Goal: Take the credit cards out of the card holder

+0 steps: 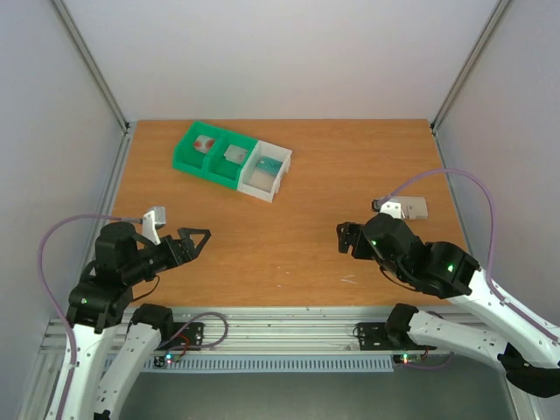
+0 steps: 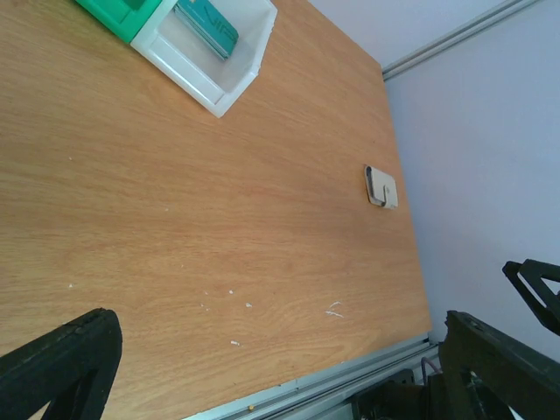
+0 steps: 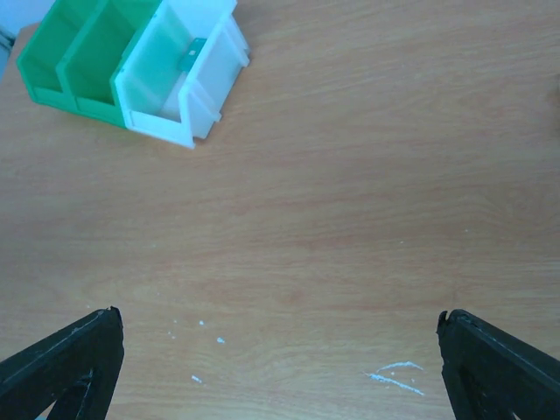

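The table [image 1: 289, 271] fills the top view, with a green-and-white tray [image 1: 201, 172] at its upper left of centre. The left fingers [image 2: 61, 367] stand at the bottom corners of their wrist view, spread wide and holding nothing. The right fingers [image 3: 499, 367] are spread the same way over bare table. The holder [image 1: 411, 207] lies flat near the right edge, just above the right arm. I cannot tell whether cards are inside.
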